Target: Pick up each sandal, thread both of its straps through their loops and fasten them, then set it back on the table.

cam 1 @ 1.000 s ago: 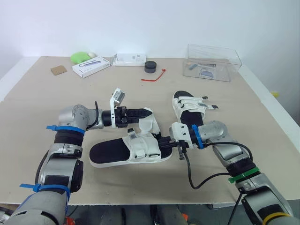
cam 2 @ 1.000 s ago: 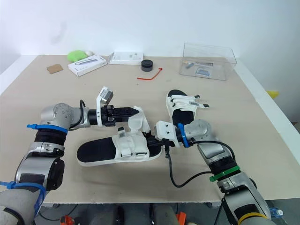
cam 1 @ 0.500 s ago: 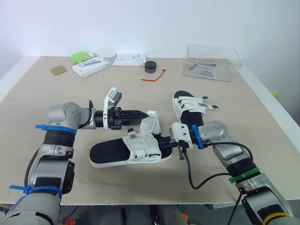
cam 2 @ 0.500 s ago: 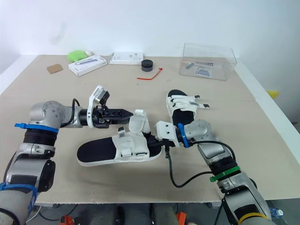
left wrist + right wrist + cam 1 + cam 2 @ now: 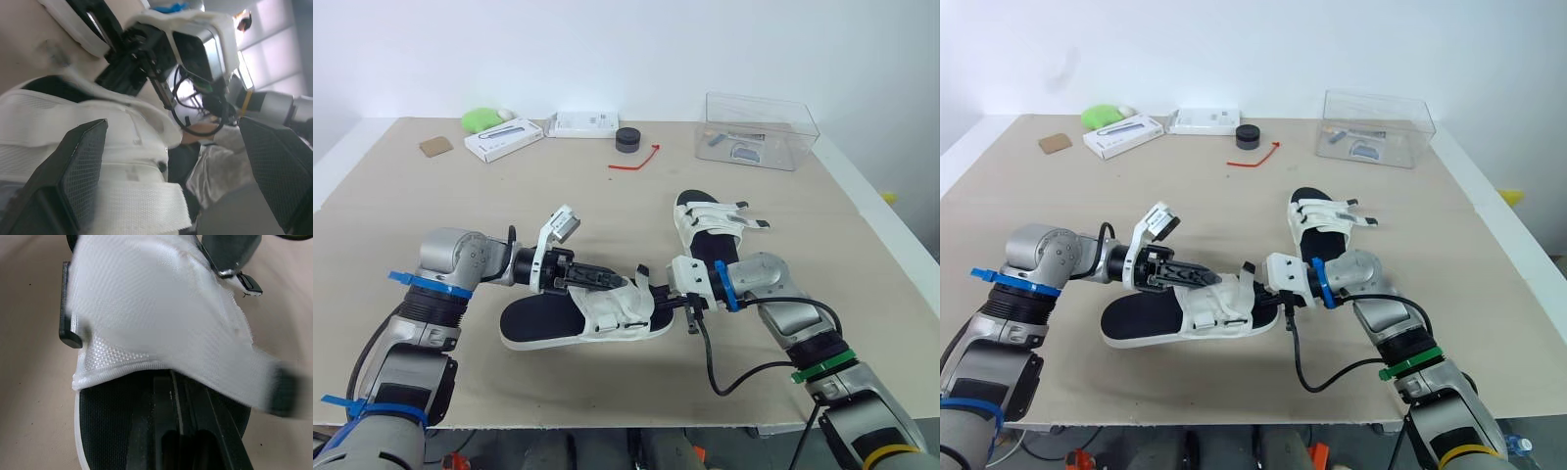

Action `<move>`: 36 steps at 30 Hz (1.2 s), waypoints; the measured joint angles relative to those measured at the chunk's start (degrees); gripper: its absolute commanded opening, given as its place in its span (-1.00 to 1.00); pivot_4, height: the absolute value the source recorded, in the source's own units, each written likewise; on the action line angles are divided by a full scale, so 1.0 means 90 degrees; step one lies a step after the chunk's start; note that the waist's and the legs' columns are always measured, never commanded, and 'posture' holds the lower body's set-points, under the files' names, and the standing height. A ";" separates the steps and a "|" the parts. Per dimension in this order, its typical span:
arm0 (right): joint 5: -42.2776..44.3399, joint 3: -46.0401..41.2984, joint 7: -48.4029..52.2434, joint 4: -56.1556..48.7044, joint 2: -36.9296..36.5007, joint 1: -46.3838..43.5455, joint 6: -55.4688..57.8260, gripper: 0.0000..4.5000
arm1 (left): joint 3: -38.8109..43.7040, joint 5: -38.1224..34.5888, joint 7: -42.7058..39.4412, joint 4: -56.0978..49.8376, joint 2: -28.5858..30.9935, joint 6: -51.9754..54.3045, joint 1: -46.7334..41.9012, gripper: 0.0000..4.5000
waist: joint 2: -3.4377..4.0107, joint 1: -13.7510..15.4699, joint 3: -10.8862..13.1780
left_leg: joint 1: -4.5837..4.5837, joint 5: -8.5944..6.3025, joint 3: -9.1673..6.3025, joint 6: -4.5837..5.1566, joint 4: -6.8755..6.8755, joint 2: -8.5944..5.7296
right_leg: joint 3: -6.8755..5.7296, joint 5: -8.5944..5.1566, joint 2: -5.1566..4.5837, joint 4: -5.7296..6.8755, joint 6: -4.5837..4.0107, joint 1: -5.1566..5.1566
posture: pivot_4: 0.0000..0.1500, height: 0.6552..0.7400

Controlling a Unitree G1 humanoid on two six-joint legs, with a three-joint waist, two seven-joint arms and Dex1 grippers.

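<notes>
Sandal work at the front of the table (image 5: pixel 440 206): the near sandal (image 5: pixel 543 320) is lying flat on its sole, and both arms are meeting over its white straps (image 5: pixel 622 305). The left gripper (image 5: pixel 610 282) is standing wide open, its fingers (image 5: pixel 78 166) straddling the straps from above, probably pressing the flap down so the fastening takes. The right gripper (image 5: pixel 654 297) is reaching in from the toe end with its fingers almost together, tucked under the front strap along the black footbed. Nothing is showing between them, so I judge it is bracing the shoe, not gripping it. The second sandal (image 5: pixel 710 223) is resting just behind the right arm, its straps looking unfastened.
</notes>
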 measured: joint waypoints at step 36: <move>-0.0020 0.0013 -0.0029 0.0053 -0.0006 -0.0005 -0.0119 -1.00 | -0.0480 0.0223 0.0554 0.0700 -0.0619 -0.0014 -0.0646 0.95 | 0.0000 0.0004 0.0000 | 0.0004 0.0001 -0.0001 0.0002 0.0004 -0.0006 | -0.0001 0.0002 0.0001 0.0001 0.0004 0.0004 | 1.00 1.00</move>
